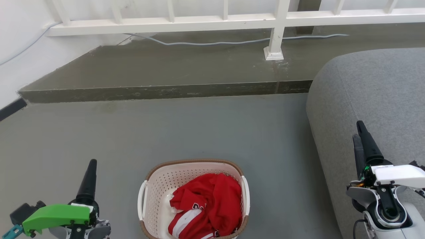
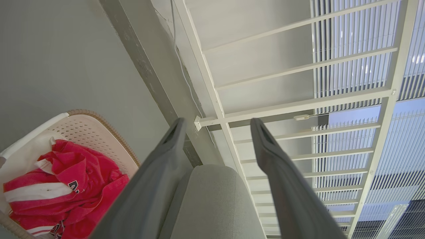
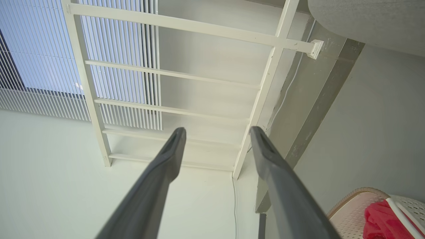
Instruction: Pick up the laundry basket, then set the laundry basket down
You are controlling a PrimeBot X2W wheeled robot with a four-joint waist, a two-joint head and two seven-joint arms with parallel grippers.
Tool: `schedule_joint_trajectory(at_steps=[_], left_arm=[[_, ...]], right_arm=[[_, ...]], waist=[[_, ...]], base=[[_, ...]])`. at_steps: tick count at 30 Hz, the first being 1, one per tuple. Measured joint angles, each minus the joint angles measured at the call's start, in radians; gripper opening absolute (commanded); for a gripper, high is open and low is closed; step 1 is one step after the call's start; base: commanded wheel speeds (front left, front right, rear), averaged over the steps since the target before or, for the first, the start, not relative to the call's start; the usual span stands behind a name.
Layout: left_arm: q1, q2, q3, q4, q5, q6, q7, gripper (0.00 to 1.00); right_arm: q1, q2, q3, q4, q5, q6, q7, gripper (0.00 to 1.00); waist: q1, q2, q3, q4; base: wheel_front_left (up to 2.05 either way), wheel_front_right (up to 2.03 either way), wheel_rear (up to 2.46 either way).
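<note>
The laundry basket [image 1: 159,189] sits on the grey floor [image 1: 199,126], low and centre in the head view, with a red shirt [image 1: 212,199] inside. It appears not yet picked up, so both lifting and setting down are left to do. The left claw [image 1: 92,163] and right claw [image 1: 357,130] flank it, clear of its side handles [image 1: 142,199], each with fingers spread apart and empty.

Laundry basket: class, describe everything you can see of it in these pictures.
The laundry basket is cream-white perforated plastic, rounded-rectangular, with a brown woven-look rim and a white loop handle on each side. It stands upright on the grey floor, its near edge cropped. A crumpled red-and-white garment lies inside. The left hand and right hand are open, apart from it.
</note>
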Motion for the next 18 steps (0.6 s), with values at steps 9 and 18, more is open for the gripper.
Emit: schedule_joint_trajectory(at_steps=[9,18], left_arm=[[-0.019,0.032,-0.047,-0.015,0.123,0.0,-0.032,1.0],[-0.02,0.066,-0.083,-0.019,0.29,0.0,-0.062,1.0]], right_arm=[[-0.004,-0.019,0.034,-0.017,-0.117,0.0,-0.02,1.0],[-0.014,-0.053,0.056,-0.024,-0.295,0.0,-0.043,1.0]], waist=[[0.0,0.0,-0.001,-0.004],[0.0,0.0,-0.003,-0.008]], base=[[0.0,0.0,0.0],[0.0,0.0,0.0]])
